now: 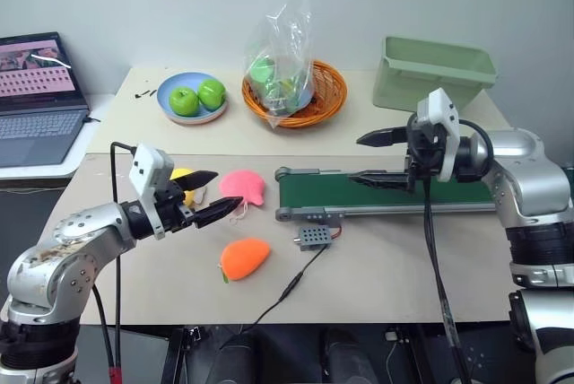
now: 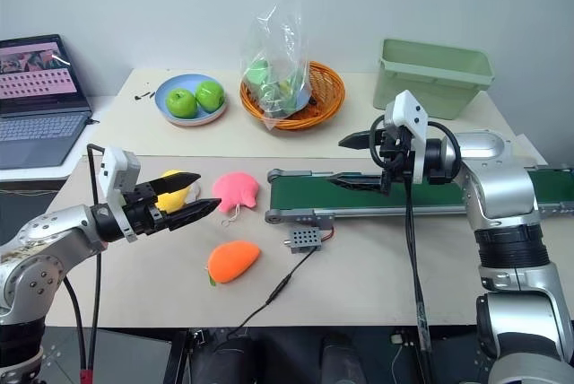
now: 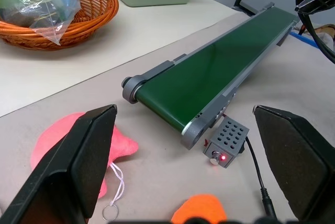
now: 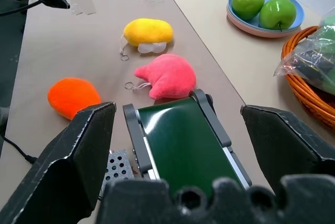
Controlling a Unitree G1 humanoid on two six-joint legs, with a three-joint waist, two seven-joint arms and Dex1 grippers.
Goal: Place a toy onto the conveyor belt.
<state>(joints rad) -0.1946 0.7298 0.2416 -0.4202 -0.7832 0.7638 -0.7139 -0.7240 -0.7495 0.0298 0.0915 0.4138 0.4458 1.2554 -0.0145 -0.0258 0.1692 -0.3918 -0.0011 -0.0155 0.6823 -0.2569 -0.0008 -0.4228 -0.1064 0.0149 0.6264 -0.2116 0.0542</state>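
The left gripper, released, half hides the yellow toy; the right gripper, released, hangs above the conveyor belt.

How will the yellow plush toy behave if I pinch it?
The yellow plush toy looks soft, so it will probably squash and feel light. Its oval body lies flat on the table, so rolling seems unlikely. Its small string loop may dangle.

yellow toy behind left tool, unheld | right tool parted above conveyor belt
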